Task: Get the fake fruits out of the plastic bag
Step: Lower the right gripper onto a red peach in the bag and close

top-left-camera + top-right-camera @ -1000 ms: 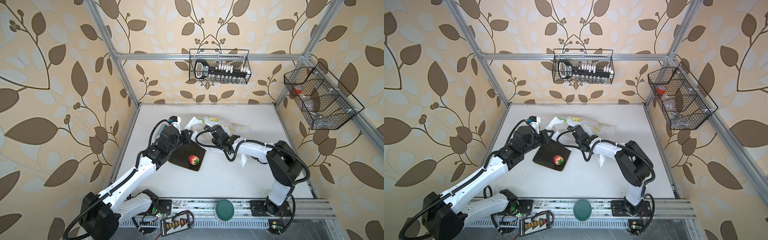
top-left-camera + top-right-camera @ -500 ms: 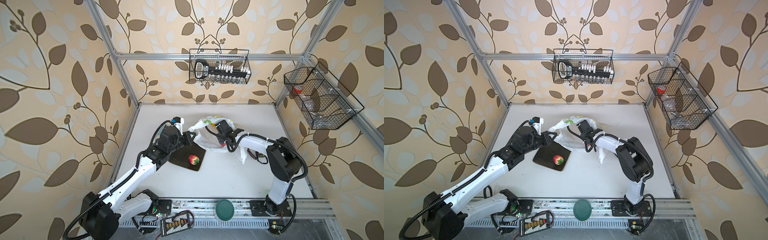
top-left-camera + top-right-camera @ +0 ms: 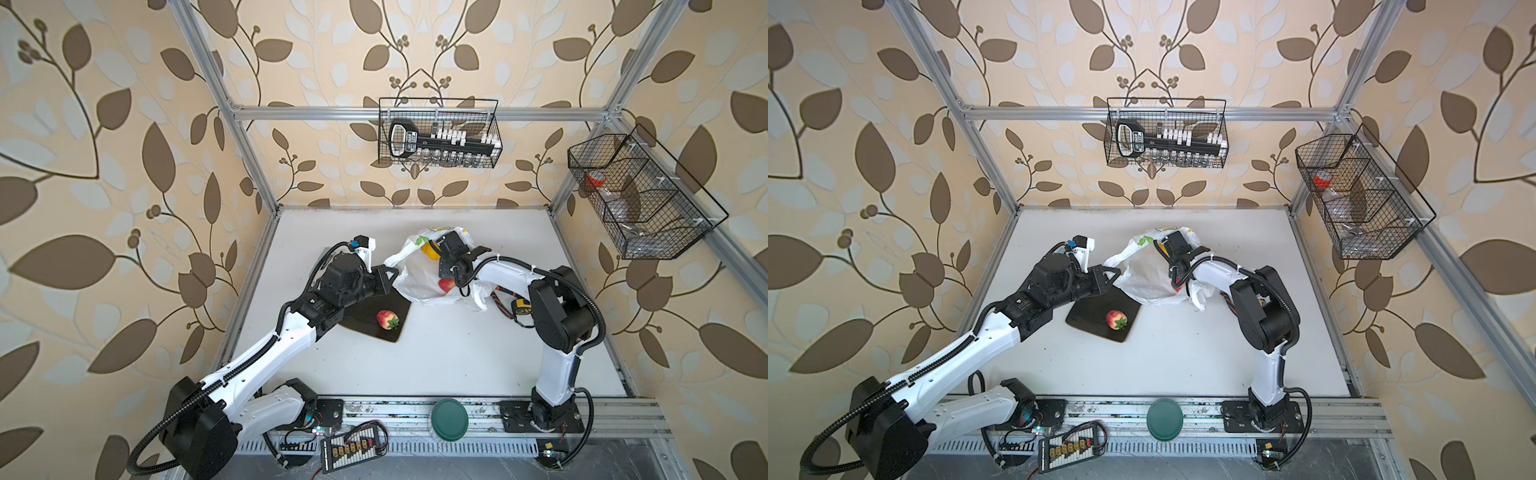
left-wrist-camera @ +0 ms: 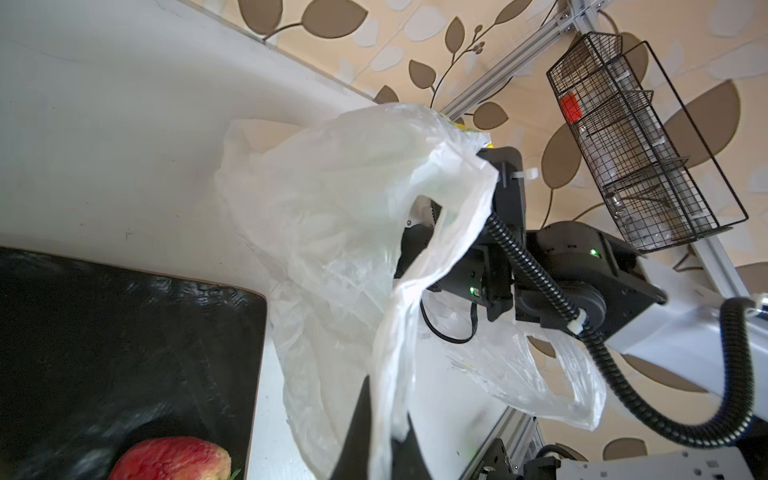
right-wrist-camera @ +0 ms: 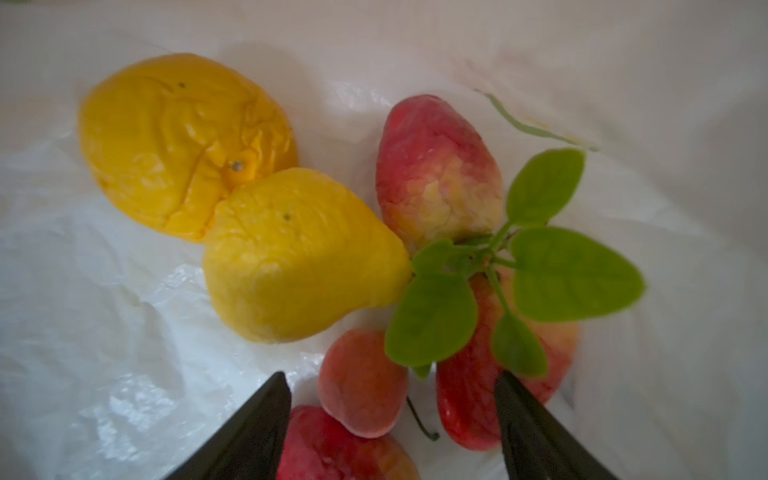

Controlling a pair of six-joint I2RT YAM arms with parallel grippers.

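Note:
The plastic bag [image 3: 417, 280] [image 3: 1142, 282] lies behind the black plate [image 3: 361, 318], its mouth held up. My left gripper [image 4: 384, 415] [image 3: 390, 274] is shut on the bag's rim [image 4: 399, 332]. My right gripper [image 5: 390, 378] is open inside the bag, just above a small peach [image 5: 363, 382] and two red fruits [image 5: 469, 403]. Two yellow pears [image 5: 187, 141], a red-yellow peach [image 5: 436, 170] and a green sprig [image 5: 540, 266] lie beyond its tips. In both top views the gripper's own body hides its fingers. One strawberry [image 3: 387, 319] [image 3: 1116, 320] rests on the plate.
An orange and black tape measure [image 3: 515, 309] lies right of the bag, under the right arm. A green lid [image 3: 449, 419] sits on the front rail. Wire baskets hang on the back wall [image 3: 438, 139] and the right wall [image 3: 640, 195].
The left gripper has kept hold of the bag's rim, and the flat bag now stands open. The right gripper has gone into the mouth and its jaws have widened.

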